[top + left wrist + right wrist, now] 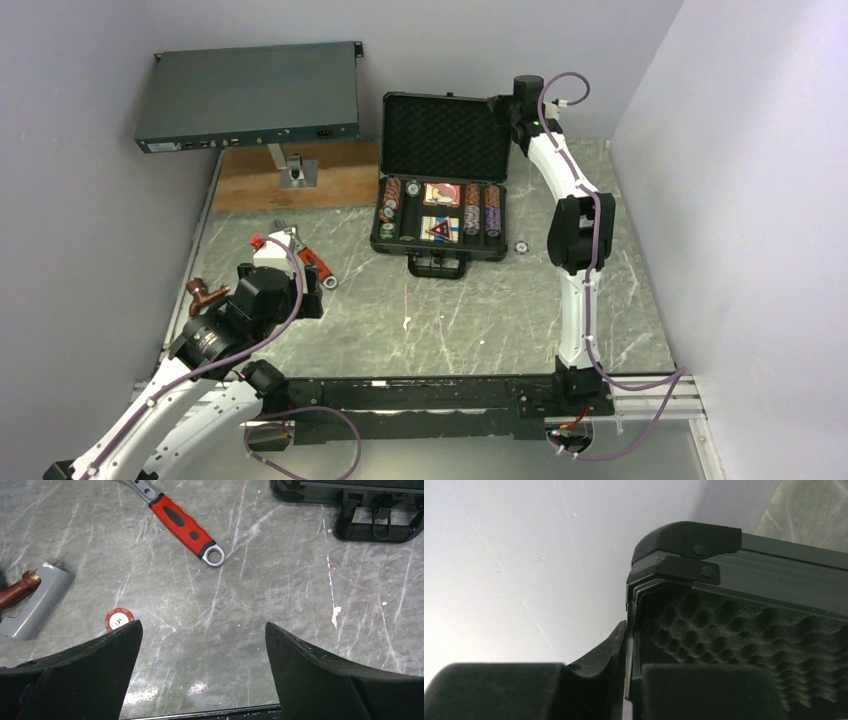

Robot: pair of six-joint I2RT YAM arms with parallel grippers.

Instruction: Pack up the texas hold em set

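The work surface is a grey marbled table [450, 330] enclosed by pale walls.

1. Left side. My left gripper [202, 626] hangs well above the table with its jaws spread wide and nothing between them. One red chip [119, 619] lies flat well below the left finger, apart from it. I judge the open jaws are idle, not set for a pick of that chip. The wrench [182, 525] lies farther out and is not part of the set.

2. Centre. The case [437, 250] rests on the table with its handle [437, 266] facing the arm bases. The tray holds rows of chips [390, 205] and the card box [440, 229].

3. Right side. The lid [744, 555] stands upright. My right gripper [633, 672] straddles its top corner, one finger outside the shell and one on the foam, closed on the edge. Pad contact is hard to confirm at this close range. The grip suits swinging the lid down.

4. A stray chip [521, 246] lies on the table just right of the case, so packing is incomplete.
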